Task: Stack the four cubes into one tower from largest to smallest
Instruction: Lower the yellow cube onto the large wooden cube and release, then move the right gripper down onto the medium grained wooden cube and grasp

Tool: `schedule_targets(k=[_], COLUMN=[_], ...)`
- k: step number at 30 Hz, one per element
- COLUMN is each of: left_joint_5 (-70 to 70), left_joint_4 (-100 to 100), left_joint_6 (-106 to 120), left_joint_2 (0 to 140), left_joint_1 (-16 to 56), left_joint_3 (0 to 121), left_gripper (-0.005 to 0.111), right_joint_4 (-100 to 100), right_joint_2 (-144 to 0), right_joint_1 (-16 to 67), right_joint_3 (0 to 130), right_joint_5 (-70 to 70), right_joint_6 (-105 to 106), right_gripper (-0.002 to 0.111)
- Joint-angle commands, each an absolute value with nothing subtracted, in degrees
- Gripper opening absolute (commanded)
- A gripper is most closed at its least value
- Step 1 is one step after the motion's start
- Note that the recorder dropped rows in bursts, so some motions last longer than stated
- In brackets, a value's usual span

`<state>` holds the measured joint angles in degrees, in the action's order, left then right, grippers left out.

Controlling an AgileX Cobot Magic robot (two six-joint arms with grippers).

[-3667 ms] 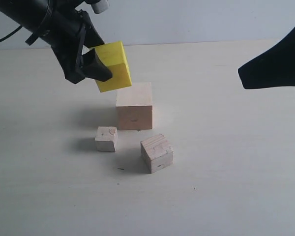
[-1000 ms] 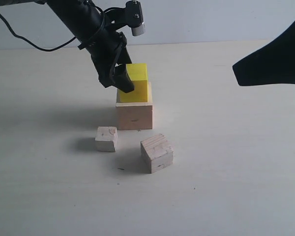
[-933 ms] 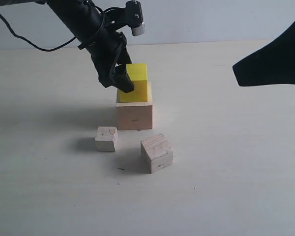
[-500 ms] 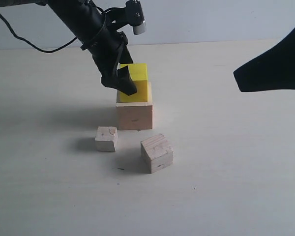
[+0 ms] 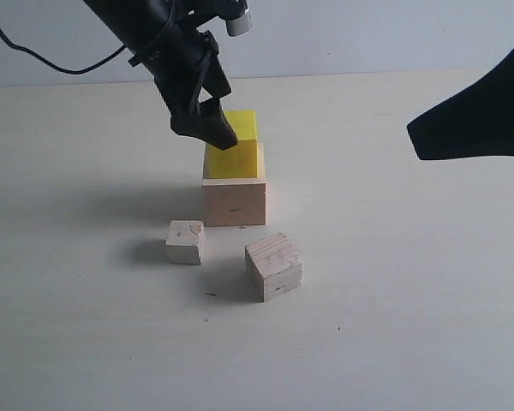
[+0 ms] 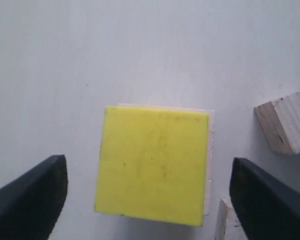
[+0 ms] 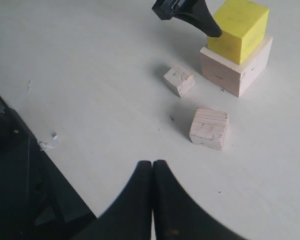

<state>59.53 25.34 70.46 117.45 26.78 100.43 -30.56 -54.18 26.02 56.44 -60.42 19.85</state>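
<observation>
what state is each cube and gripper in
yellow cube: sits on the largest cube, not gripped
largest cube: on the table, stack base
medium cube: loose on the table
smallest cube: loose on the table
left gripper: open, jaws clear of the yellow cube
right gripper: shut, empty

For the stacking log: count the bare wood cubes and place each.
3. The largest cube sits under the yellow cube; the smallest cube lies on the table front-left of it; the medium cube front-right. None seems hidden.

Bare wood cube partly off-frame
</observation>
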Motion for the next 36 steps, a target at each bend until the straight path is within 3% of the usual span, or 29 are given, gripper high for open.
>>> schedule_targets(k=[1,5,7,9,10,11,12,13,19,25,28,34,36], left_joint_5=[59.7,61.7,62.8,65.1,67.2,68.1,69.6,70.0,70.0,66.6,66.4,66.5,65.7], left_joint_4=[26.5,25.5,24.3,23.1,23.1,23.1,23.0,22.6,21.0,20.3,19.3,18.8,18.5], left_joint_6=[68.3,66.3,63.1,61.0,60.6,60.6,59.6,58.5,41.5,33.4,32.2,30.8,30.8], left_joint_2=[115.2,112.3,109.7,106.3,104.0,102.8,100.6,98.9,88.6,81.0,78.3,72.8,70.8], left_joint_1=[26.9,26.9,26.9,26.9,26.9,26.9,26.9,26.9,26.9,26.9,26.9,26.9,26.9], left_joint_3=[100.8,100.8,100.8,100.8,100.8,100.8,100.8,100.8,99.6,90.8,86.0,76.6,74.0], left_gripper=[0.089,0.09,0.085,0.065,0.045,0.034,0.012,0.0,0.0,0.0,0.0,0.0,0.0], right_joint_4=[-30.8,-30.8,-30.8,-30.8,-29.5,-27.9,-23.7,-20.0,-17.7,-24.1,-26.6,-33.2,-36.4], right_joint_2=[-54.0,-54.0,-54.0,-54.0,-54.0,-54.1,-54.7,-55.7,-65.1,-74.6,-78.1,-83.8,-84.5], right_joint_1=[26.0,26.0,26.0,26.0,26.0,26.0,26.0,26.0,26.0,26.0,26.0,26.0,26.1], right_joint_3=[56.3,56.3,56.3,56.3,56.3,56.3,56.3,56.3,56.3,56.3,56.3,56.3,56.3], right_joint_5=[-60.6,-60.7,-60.2,-59.3,-58.4,-58.1,-57.3,-57.2,-55.7,-53.3,-52.3,-53.0,-53.2], right_joint_6=[19.9,19.9,19.9,19.9,19.9,19.9,19.9,19.2,18.0,19.5,19.5,21.4,24.1], right_gripper=[0.0,0.0,0.0,0.0,0.0,0.0,0.0,0.0,0.0,0.004,0.017,0.061,0.065])
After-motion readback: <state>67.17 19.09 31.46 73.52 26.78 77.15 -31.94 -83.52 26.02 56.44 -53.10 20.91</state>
